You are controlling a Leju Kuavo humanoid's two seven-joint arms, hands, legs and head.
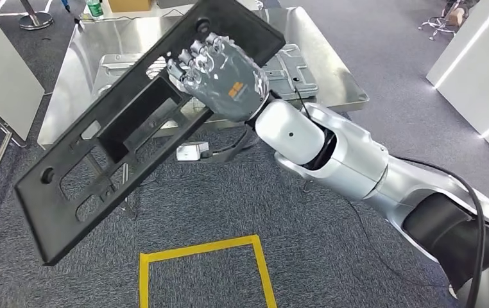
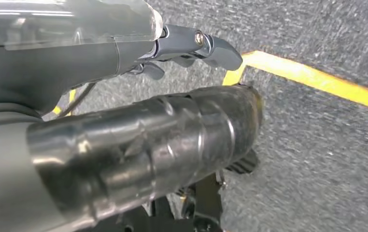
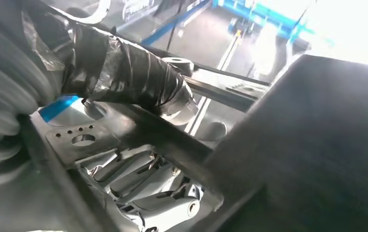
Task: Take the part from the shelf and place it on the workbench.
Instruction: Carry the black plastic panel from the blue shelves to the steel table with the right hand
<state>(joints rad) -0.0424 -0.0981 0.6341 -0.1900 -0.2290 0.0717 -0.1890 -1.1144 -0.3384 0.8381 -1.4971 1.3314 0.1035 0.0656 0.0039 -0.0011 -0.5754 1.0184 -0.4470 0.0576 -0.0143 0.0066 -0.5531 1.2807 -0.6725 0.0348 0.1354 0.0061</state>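
Note:
The part is a large black plastic panel (image 1: 56,218) with several cutouts, held tilted in the air over the carpet, its upper end over the workbench. My right hand (image 1: 219,74) grips it near that upper end, fingers wrapped over one edge. In the right wrist view the taped thumb (image 3: 129,79) lies across the panel (image 3: 317,145) and the fingers (image 3: 158,193) curl under a rib. The silver metal workbench (image 1: 332,77) stands just beyond. My left hand (image 2: 124,121) hangs over the floor, holding nothing, its fingers (image 2: 201,46) stretched out.
A stamped silver metal part (image 1: 287,67) lies on the workbench. A white device (image 1: 192,151) with a cable is attached to my right wrist. A yellow tape square (image 1: 203,253) marks the floor. A white cabinet (image 1: 479,58) stands to the right, a stool base (image 1: 33,16) far left.

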